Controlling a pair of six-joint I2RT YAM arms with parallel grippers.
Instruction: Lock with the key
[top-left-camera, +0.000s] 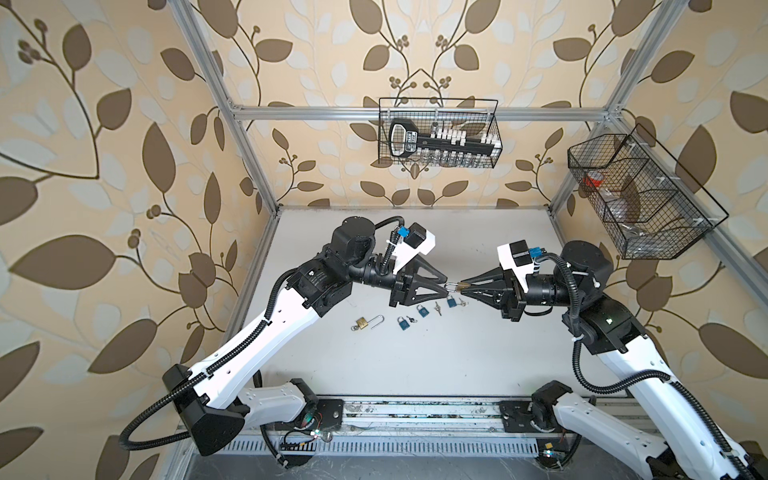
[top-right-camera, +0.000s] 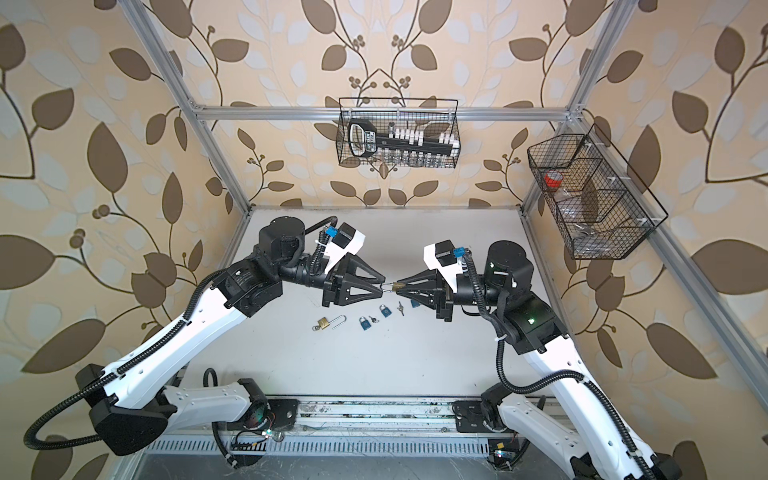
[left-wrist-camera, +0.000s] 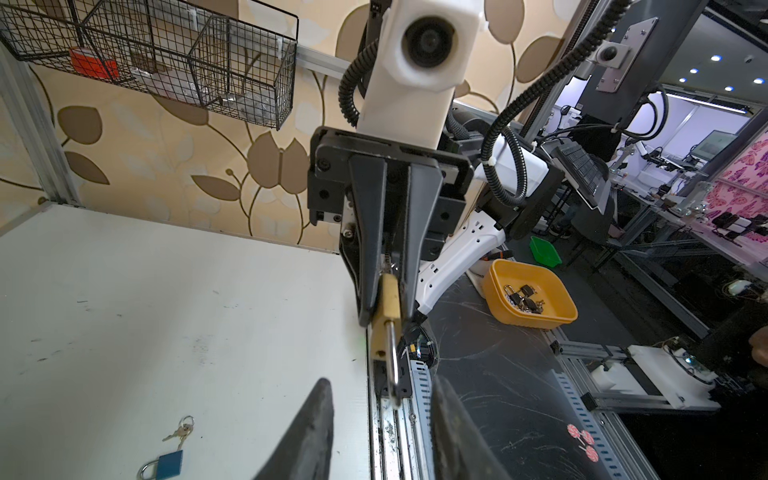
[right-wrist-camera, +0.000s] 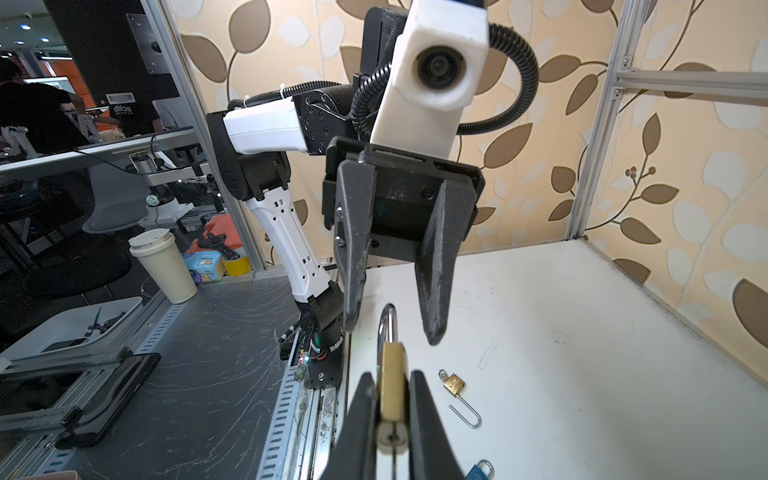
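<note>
Padlock (right-wrist-camera: 392, 374) of brass hangs above the table (top-left-camera: 415, 365), clenched by its body in the right gripper (top-left-camera: 464, 286). We see the left gripper (right-wrist-camera: 391, 334) released, fingers (right-wrist-camera: 436, 291) either side of the shackle (right-wrist-camera: 386, 324), apparently not touching. Keyhole end (right-wrist-camera: 390, 436) is half hidden in that grip.

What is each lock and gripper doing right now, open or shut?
Right gripper: shut on the held brass padlock.
Left gripper: open, straddling its shackle.
Long-shackle brass padlock: open, lying flat.
Blue padlocks: look shut, lying flat.
</note>
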